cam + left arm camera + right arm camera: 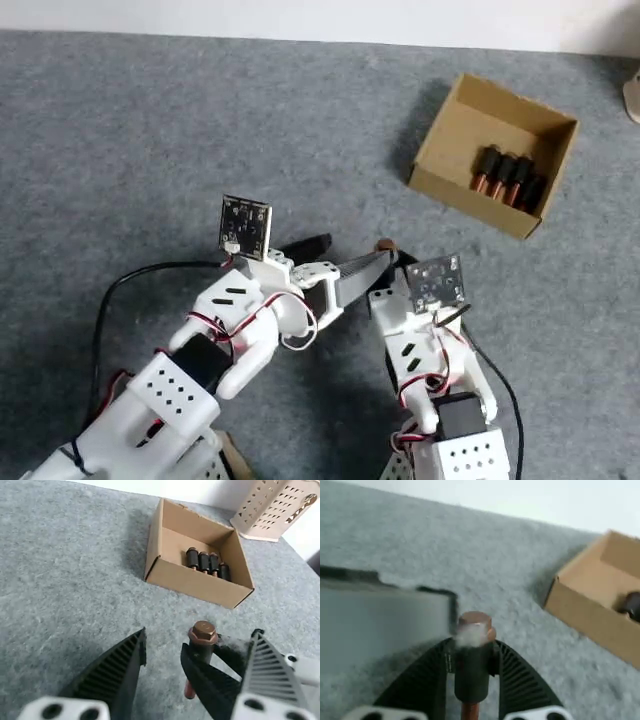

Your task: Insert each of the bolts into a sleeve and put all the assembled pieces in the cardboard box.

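Note:
My right gripper [472,647] is shut on an assembled piece [471,667]: a black sleeve with a copper hex bolt head [475,625] on top and the copper shank sticking out below. The piece [201,642] stands upright between the spread fingers [117,667] of my open left gripper [199,636], which does not touch it. In the high view both grippers meet mid-table, left gripper [343,258] beside right gripper [386,250]. The cardboard box [440,165] at the back right holds several assembled pieces [505,175], which lie side by side [207,562].
Grey felt covers the table. A beige perforated basket [272,505] stands behind the box [195,582], at the right edge in the high view [632,95]. A black cable [130,280] loops beside the left arm. Bare felt lies between grippers and box.

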Controlling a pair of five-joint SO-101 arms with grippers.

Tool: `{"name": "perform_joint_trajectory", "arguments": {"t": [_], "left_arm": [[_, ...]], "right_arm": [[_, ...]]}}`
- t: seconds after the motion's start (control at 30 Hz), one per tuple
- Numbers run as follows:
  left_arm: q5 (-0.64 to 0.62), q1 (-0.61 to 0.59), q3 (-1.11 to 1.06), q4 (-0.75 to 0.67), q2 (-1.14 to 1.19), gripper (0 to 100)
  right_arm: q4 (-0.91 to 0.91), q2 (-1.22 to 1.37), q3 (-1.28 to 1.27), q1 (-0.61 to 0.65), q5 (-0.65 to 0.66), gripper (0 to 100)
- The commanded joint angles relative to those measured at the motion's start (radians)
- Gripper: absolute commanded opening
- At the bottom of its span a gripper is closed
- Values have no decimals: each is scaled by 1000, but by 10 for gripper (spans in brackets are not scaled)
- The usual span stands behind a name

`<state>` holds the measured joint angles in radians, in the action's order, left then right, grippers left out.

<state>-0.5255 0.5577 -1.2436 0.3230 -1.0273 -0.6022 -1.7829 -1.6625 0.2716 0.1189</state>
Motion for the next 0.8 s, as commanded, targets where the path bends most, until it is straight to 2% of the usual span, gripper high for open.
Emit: {"name": "perform_joint_trajectory", "arguments": {"t": [0.0, 0.3, 0.77], "left_arm": [[-6, -12, 58, 38, -19, 309], [-6, -12, 53, 43, -19, 309], [-2, -12, 36, 43, -19, 308]], "right_arm": [[-2, 116, 107, -39, -12, 5], [10, 731, 489, -154, -35, 5], [8, 1264, 1009, -300, -41, 5]]}}
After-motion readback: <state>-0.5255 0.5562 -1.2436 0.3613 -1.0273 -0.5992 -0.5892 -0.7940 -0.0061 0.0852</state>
